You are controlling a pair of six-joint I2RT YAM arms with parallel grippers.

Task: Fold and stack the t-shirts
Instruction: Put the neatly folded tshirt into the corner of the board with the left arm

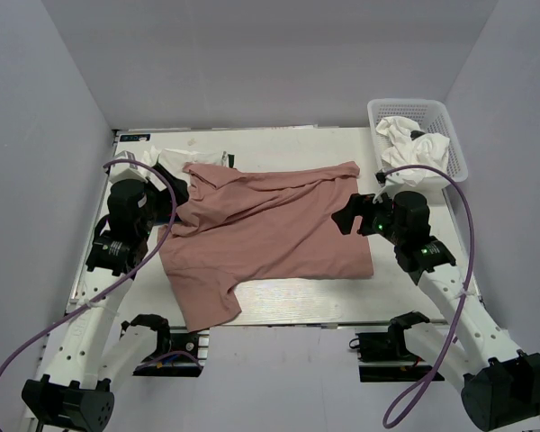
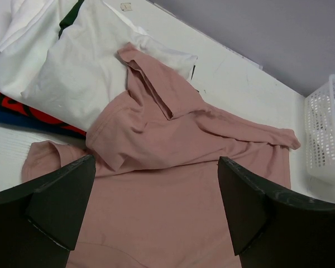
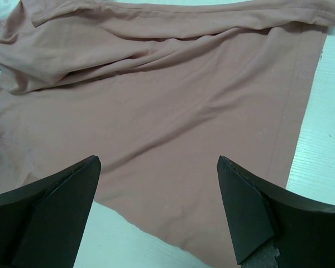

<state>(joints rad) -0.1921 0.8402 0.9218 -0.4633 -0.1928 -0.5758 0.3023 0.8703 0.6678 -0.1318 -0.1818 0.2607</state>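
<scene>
A dusty pink t-shirt point(image 1: 270, 234) lies spread and rumpled on the table, plain side up, its upper part folded over itself. It also shows in the left wrist view point(image 2: 173, 184) and the right wrist view point(image 3: 156, 106). My left gripper point(image 1: 166, 209) is open and empty at the shirt's left edge point(image 2: 156, 206). My right gripper point(image 1: 353, 216) is open and empty above the shirt's right edge point(image 3: 156, 206). A stack of folded shirts sits at the far left, white point(image 2: 78, 67) on top, red point(image 2: 39, 114) and blue point(image 2: 22, 118) beneath.
A white plastic basket point(image 1: 459, 148) at the far right holds crumpled white cloth point(image 1: 414, 148). The folded stack point(image 1: 157, 157) sits at the table's far left corner. Grey walls close in both sides. Bare white table point(image 3: 324, 145) shows right of the shirt.
</scene>
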